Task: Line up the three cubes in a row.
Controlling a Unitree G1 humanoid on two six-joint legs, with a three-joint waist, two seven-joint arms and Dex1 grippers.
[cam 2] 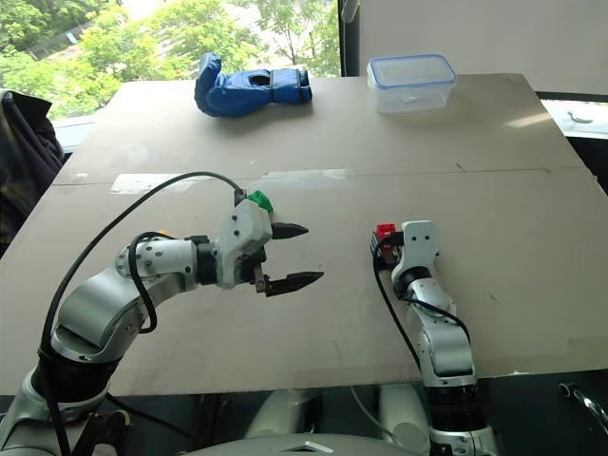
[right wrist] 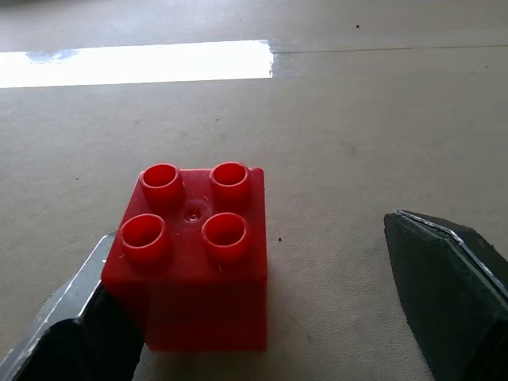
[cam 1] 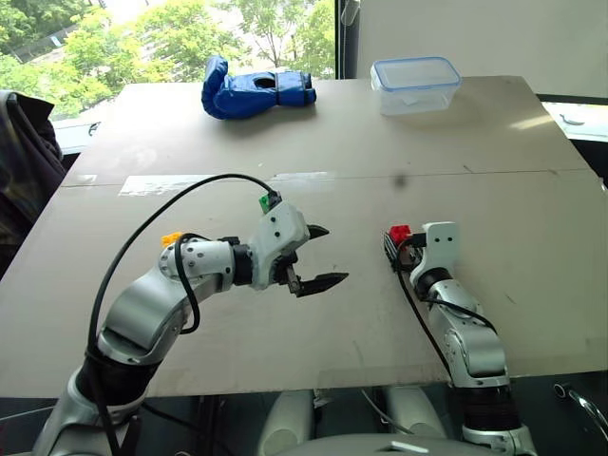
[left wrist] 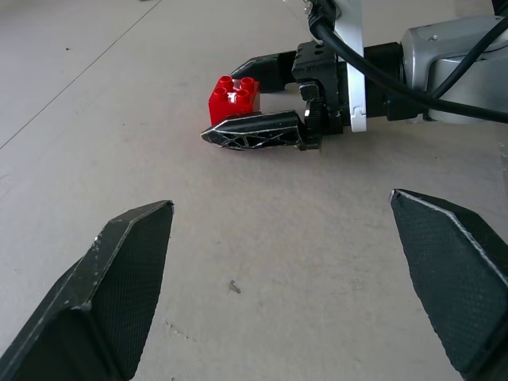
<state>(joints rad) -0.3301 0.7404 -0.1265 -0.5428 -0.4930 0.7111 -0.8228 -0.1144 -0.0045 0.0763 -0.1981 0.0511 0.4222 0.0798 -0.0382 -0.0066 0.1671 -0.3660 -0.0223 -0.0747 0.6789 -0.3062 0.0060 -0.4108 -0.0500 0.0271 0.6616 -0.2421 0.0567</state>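
Red cube [right wrist: 194,258]: glossy, four round studs on top, sitting upright on the table [cam 1: 494,180] between the right gripper [left wrist: 238,99] fingers, which are spread wide. One finger is at the cube's side; the other is clear of it. Left gripper [cam 1: 321,256] hovers, wide open, holding nothing. Green cube [cam 1: 265,201] and yellow cube [cam 1: 172,237] mostly hidden behind the left arm; only slivers show.

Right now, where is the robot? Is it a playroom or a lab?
Probably a lab or test room by a window: a big plain table, toy cubes like the red one set out for practice, and trees outside the glass.
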